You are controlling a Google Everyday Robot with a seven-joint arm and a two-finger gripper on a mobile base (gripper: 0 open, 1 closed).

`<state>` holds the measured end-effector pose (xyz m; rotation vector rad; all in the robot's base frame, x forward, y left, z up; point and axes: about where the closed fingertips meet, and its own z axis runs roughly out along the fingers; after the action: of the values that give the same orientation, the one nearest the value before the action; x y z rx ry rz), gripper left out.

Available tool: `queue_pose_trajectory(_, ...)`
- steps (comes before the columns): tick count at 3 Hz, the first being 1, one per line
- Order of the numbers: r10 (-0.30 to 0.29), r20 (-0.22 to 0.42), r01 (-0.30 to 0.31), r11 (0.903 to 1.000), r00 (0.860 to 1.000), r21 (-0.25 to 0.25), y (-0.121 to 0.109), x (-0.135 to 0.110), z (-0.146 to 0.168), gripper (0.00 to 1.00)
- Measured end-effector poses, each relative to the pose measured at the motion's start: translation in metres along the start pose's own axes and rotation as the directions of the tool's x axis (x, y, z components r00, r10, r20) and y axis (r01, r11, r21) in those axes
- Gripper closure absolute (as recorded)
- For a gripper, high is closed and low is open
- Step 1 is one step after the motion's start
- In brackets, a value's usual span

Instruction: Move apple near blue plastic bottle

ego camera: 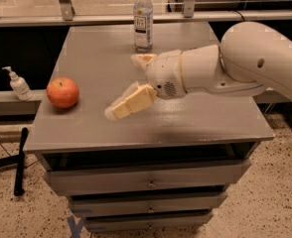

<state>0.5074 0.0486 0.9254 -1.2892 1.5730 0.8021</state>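
The red-orange apple (62, 92) sits near the left edge of the grey cabinet top (101, 53). The blue plastic bottle (143, 19), clear with a white cap and a label, stands upright at the back middle of the top. My gripper (123, 86) hovers over the middle of the top, to the right of the apple and in front of the bottle. It is open and empty, with one cream finger (132, 101) pointing down-left toward the apple and the other finger (143, 59) higher, toward the bottle.
A small white pump dispenser (18, 83) stands on a ledge left of the cabinet. A window rail runs behind the cabinet top. Drawers (148, 182) are below its front edge. A black pole (20, 160) lies on the speckled floor at left.
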Motion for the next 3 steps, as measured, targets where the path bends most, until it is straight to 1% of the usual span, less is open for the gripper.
queue_pose_trajectory(1, -0.042, 0.096, 0.039, 0.999, 0.995, 0.023, -0.019, -0.001, 0.033, 0.0)
queue_pose_trajectory(2, -0.048, 0.164, 0.045, 0.9987, 0.985, 0.023, -0.032, -0.005, 0.066, 0.0)
queue_pose_trajectory(3, -0.034, 0.201, 0.036, 0.9994, 0.979, -0.003, -0.036, -0.006, 0.098, 0.0)
